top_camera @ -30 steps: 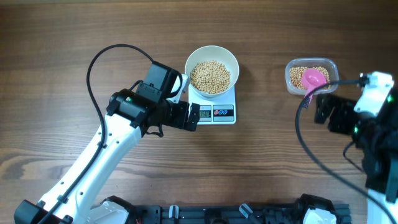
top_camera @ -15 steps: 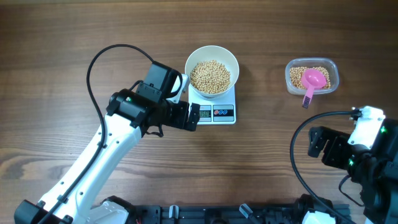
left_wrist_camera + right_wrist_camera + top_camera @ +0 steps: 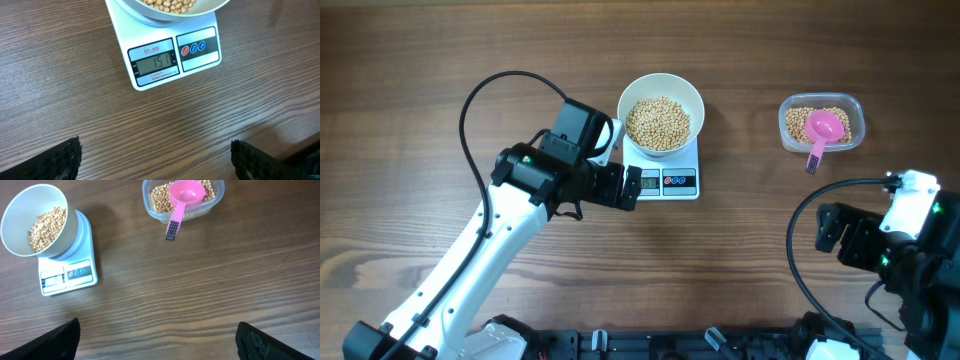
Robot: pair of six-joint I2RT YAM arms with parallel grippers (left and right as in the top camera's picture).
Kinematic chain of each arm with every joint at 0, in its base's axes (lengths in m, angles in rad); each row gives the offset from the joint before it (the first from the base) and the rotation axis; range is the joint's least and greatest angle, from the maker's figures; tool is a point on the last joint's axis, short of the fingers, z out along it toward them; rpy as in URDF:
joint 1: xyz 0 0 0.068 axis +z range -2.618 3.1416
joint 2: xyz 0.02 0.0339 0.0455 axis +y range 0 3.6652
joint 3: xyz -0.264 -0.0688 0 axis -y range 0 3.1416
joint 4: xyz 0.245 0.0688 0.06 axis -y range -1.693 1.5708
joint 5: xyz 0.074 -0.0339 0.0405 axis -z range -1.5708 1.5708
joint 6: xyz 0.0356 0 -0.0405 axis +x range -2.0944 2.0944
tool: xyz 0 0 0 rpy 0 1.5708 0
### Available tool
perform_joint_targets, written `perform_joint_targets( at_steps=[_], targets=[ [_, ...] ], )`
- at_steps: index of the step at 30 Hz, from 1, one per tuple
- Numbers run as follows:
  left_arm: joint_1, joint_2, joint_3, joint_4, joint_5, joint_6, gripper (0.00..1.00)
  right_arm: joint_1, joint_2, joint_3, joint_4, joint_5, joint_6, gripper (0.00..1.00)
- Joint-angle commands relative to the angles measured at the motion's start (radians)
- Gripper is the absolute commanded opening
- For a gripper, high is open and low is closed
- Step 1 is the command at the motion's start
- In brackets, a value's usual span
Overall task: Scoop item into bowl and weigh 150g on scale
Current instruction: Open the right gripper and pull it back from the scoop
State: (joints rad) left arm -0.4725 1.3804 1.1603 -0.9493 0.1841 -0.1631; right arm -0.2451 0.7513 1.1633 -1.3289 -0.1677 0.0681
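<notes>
Found the right gripper [image 3: 826, 228] drawn back toward the near right corner of the table [image 3: 410, 60], well apart from the tub [image 3: 784, 122], though close beside it a second before. Noted no further shift over the last half second. Saw jaws spread wide, nothing between them. Took the retreat as a sign of scooping finished.

Found the left gripper [image 3: 632, 186] unmoved mid-table, likewise released and empty, fingertips well above the near left corner of the scale [image 3: 682, 181]. Saw them clear of the scale, not touching.

Read 151 on the display [image 3: 155, 62]. Judged the target met, just over.

Farther back, saw the bowl [image 3: 624, 104] seated on the scale, with beans [image 3: 658, 122] heaped in the middle. Placed bowl and beans near the left gripper and far from the right.

Toward the far right edge, noted the scoop [image 3: 826, 126] left lying in the tub on the remaining beans, handle over the near rim.
</notes>
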Motion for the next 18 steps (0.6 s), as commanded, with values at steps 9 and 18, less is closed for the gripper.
perform_joint_targets(
  at_steps=[9, 18],
  targets=[
    [-0.003, 0.004, -0.003, 0.0, 0.012, -0.002, 1.0, 0.018, -0.077, -0.049, 0.277, 0.021, -0.095, 1.0],
    [-0.003, 0.004, -0.003, -0.001, 0.012, -0.002, 1.0, 0.12, -0.315, -0.495, 0.782, 0.021, -0.147, 1.0]
  ],
)
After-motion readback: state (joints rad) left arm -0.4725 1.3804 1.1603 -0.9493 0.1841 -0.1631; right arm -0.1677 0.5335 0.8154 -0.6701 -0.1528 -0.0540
